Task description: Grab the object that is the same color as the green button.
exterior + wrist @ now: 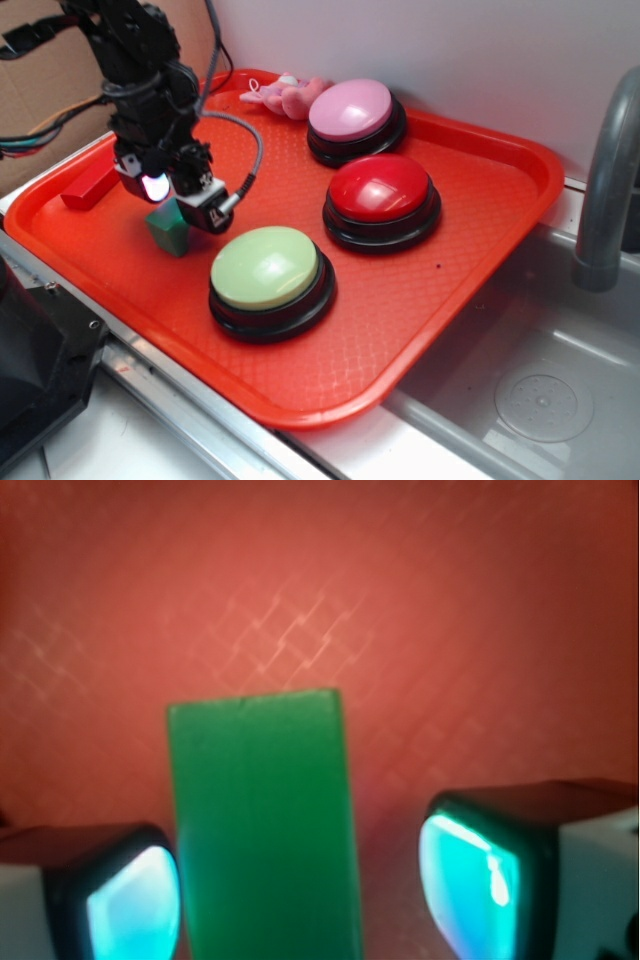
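The gripper (300,890) hangs low over the green block (265,830), its two glowing pads (465,880) spread wide, one on each side of the block. The left pad sits just beside the block's edge and the right one stands clearly apart, so nothing is clamped; whether the left pad touches the wood cannot be told (the wrist view is soft and cuts both fingers off at the bottom edge). From outside, the block stands on the red tray (480,260) directly under the gripper, near the left side of the green button (268,268). A finger covers part of the block's top, and its arch cutout cannot be made out in either view. A red block (88,187) lies partly behind the arm.
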Controlling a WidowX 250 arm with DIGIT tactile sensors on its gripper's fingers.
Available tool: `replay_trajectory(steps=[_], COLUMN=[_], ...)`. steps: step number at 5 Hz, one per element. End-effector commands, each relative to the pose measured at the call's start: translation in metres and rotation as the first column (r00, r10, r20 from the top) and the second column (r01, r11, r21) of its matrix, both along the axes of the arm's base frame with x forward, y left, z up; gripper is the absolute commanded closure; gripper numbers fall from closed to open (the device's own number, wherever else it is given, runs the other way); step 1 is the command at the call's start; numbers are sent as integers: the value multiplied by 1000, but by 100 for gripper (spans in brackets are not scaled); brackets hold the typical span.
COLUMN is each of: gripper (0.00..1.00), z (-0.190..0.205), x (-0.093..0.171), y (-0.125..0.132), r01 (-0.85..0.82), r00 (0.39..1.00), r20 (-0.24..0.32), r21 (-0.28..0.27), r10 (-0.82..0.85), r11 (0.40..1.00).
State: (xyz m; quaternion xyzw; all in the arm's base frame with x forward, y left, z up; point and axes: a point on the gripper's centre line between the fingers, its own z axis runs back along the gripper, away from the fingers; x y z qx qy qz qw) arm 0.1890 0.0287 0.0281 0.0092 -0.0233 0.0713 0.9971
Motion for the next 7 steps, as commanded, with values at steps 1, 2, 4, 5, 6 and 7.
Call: replay_trajectory(steps=[1, 2, 4, 5, 6, 7], gripper=[100, 100, 100, 100, 100, 100], z=[7, 27, 97, 139, 156, 144], x=[7, 9, 18, 7, 3, 6], y=[-1, -2, -18, -22, -17, -6], r01=[-27, -21, 23, 52, 38, 71], r00=[999, 1000, 1000, 998, 999, 995], r20=[33, 17, -5, 24, 21, -74], r21=[-1, 13, 56, 55, 127, 154], r10=[27, 21, -23, -54, -41, -60], r11=[1000, 1000, 998, 997, 991, 986])
